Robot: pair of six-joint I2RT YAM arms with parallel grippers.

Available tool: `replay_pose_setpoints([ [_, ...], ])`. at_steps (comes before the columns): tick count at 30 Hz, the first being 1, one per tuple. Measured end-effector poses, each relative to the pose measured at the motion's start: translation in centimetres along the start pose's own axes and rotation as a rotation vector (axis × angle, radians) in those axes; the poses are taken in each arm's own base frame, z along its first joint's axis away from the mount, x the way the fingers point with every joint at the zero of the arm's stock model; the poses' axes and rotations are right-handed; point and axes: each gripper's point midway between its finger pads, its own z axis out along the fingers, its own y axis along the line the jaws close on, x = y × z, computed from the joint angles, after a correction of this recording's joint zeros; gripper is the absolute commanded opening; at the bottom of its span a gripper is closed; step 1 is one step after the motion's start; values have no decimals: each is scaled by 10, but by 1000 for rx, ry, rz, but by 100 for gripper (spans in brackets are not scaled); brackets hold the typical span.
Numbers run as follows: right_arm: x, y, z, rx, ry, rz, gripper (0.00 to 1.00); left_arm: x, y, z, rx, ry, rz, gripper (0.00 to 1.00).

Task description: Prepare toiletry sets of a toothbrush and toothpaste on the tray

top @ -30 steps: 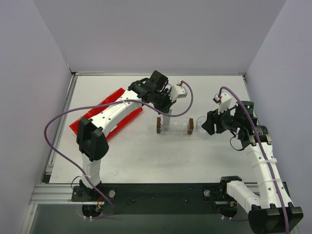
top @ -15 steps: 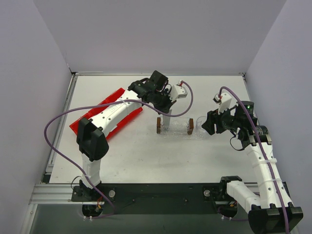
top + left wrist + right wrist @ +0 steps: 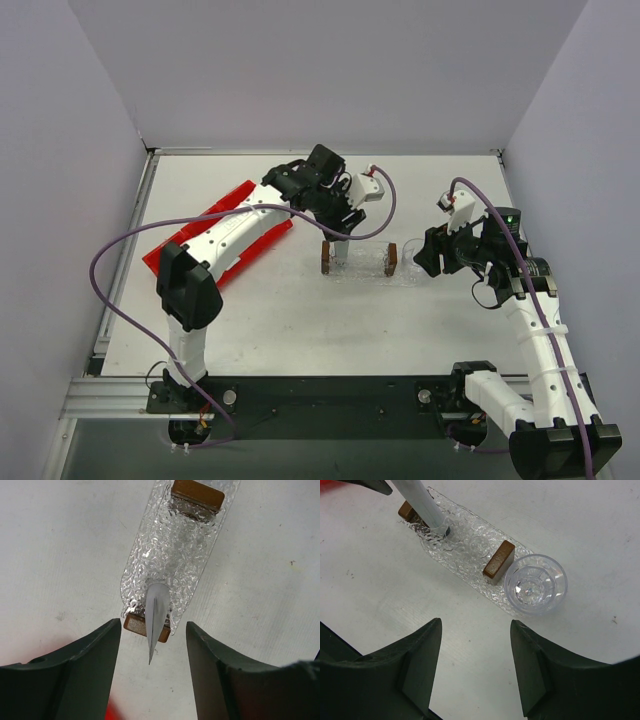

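A silvery-grey toothpaste tube (image 3: pixel 156 612) stands upright near the left end of the clear textured tray (image 3: pixel 170 550), cap down and crimped end up. It sits beside a brown block (image 3: pixel 136 625). My left gripper (image 3: pixel 153 626) hovers directly over it, open, with a finger on each side of the tube's tip and neither touching it. In the right wrist view the tube (image 3: pixel 420 502) leans over the tray (image 3: pixel 465 567). My right gripper (image 3: pixel 476 630) is open and empty over bare table, short of the tray's right end. The toothbrush is out of view.
A clear plastic cup (image 3: pixel 536 584) stands at the tray's right end, next to a second brown block (image 3: pixel 498 559). A red compartmented bin (image 3: pixel 160 255) lies at the left under my left arm. Purple cables loop over both arms.
My left gripper has opened and let go of the toothpaste tube, which now stands free on the tray. The right arm has not moved.
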Motion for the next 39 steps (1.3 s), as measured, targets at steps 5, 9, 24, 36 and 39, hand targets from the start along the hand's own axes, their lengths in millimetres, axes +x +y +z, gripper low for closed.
replay_pose_setpoints([
  [5, 0, 0, 0, 0, 0, 0, 52, -10, 1, -18, -33, -33, 7, 75],
  [9, 0, 0, 0, -3, 1, 1, 52, -26, 3, -63, -97, -130, 10, 77],
  [24, 2, 1, 4, -19, 12, 9, 52, 115, 77, -161, -441, -60, -280, 77],
  [36, 5, 0, 8, -24, 31, 19, 52, 237, 62, -108, -510, 223, -270, 77],
  [39, 5, 0, 8, -24, 32, 19, 52, 245, 64, -102, -544, 246, -232, 77],
])
